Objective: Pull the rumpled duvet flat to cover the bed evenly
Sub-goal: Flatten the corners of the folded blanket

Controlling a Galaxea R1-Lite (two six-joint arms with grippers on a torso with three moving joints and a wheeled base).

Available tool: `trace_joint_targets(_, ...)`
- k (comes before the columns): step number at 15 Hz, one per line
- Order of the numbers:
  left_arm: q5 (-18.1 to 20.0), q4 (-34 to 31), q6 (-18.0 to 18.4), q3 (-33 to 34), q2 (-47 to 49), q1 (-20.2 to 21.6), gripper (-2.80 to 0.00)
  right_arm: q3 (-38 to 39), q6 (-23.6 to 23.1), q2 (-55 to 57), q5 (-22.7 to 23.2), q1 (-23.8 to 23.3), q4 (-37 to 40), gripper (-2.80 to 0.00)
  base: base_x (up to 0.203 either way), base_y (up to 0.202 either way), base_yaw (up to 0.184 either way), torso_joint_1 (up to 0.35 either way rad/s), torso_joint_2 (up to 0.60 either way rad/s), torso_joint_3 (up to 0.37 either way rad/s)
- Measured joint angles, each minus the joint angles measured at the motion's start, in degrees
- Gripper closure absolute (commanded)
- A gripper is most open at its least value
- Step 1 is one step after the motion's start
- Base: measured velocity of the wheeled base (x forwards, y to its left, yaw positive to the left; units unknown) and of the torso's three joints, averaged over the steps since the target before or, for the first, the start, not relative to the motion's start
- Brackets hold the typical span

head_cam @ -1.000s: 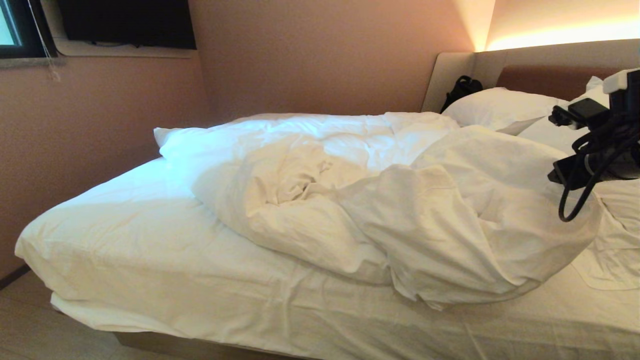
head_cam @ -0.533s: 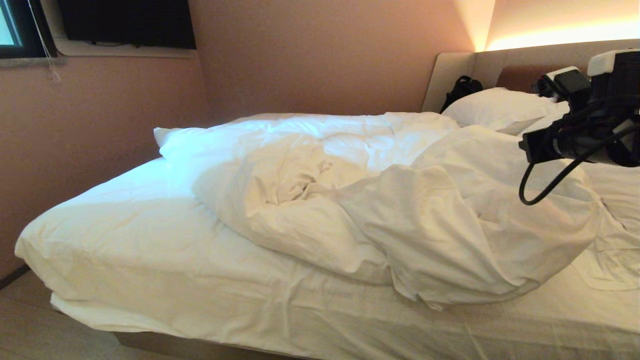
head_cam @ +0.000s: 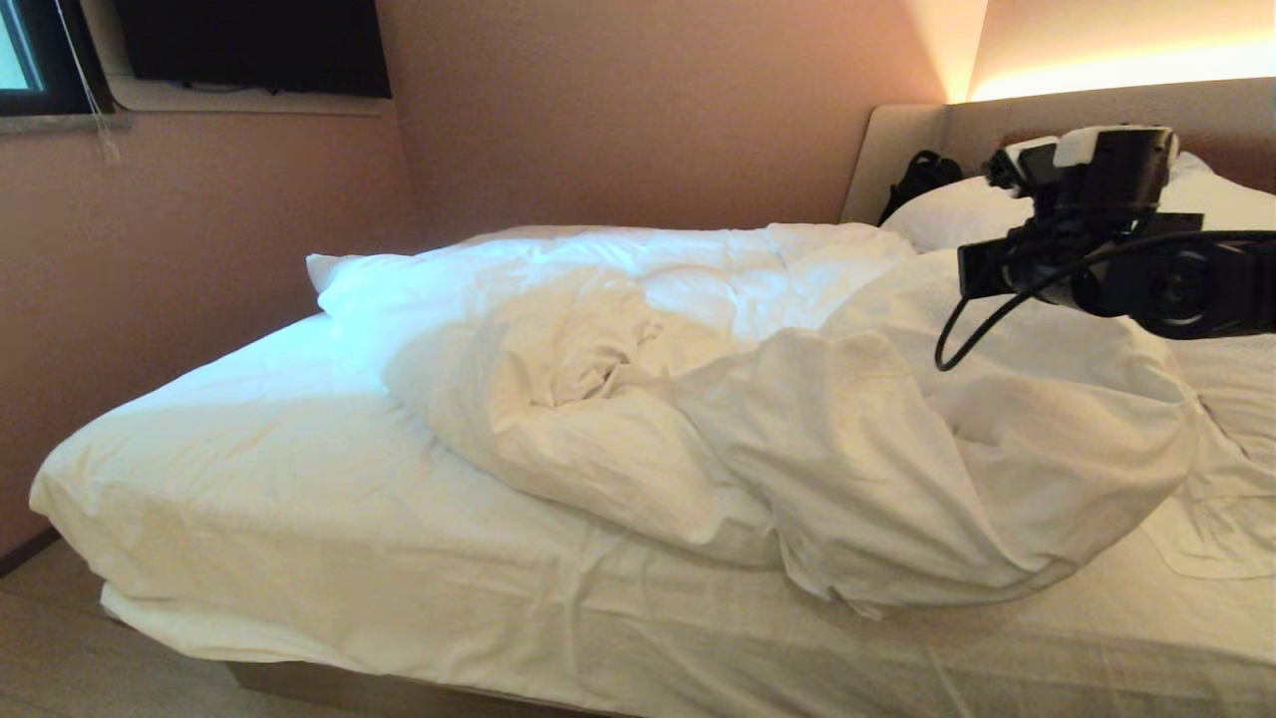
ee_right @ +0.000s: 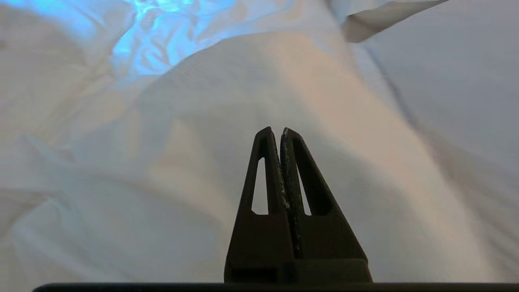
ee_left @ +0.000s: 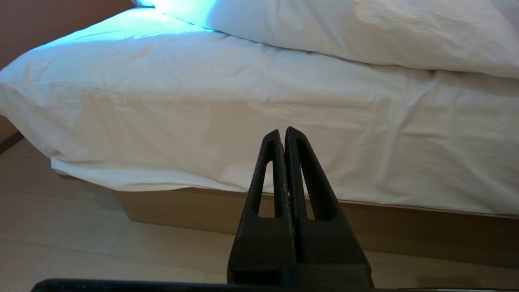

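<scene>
Down by the near bedside: left gripper [ee_left: 282,134] parked low, fingers pressed together, empty | on the bed [head_cam: 299,519]: duvet [head_cam: 797,419] bunched in a rumpled heap mid-mattress, unchanged | above its right hump: right gripper [ee_right: 277,133] has swung leftward from the frame edge, now pinched closed on nothing | beyond: pillows [head_cam: 947,214] at headboard [head_cam: 897,140].

bare sheet [head_cam: 249,469] open — duvet [head_cam: 797,419] heaped

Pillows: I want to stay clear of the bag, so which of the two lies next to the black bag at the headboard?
The far pillow, behind the right claw; the black bag sits at its far end. The near pillow lies toward the robot's side.
</scene>
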State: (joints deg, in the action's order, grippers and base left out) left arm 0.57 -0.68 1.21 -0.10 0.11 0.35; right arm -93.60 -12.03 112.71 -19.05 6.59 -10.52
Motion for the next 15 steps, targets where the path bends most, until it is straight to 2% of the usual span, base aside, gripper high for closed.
trace_joint_targets(3, 0.0, 0.0, 0.0, 0.0, 0.0, 0.0, 0.0, -2.56, 1.68, 4.58, -0.17, 1.73, 0.33, 0.0, 0.0, 0.0, 0.0, 0.0, 0.0, 0.0)
trace_joint_targets(9, 0.02, -0.02, 0.02, 0.0, 0.0, 0.0, 0.0, -2.97, 2.11, 7.22, -0.91, 4.12, 2.65, 0.0, 0.0, 0.0, 0.0, 0.0, 0.0, 0.0)
trace_joint_targets(10, 0.02, -0.02, 0.01, 0.0, 0.0, 0.0, 0.0, -2.92, 2.11, 7.32, -1.3, 4.36, 2.76, -2.8, 0.0, 0.0, 0.0, 0.0, 0.0, 0.0)
trace_joint_targets(15, 0.02, 0.0, 0.0, 0.0, 0.0, 0.0, 0.0, -2.35, 1.86, 8.05, -2.14, 5.39, 2.89, -2.8, 0.0, 0.0, 0.0, 0.0, 0.0, 0.0)
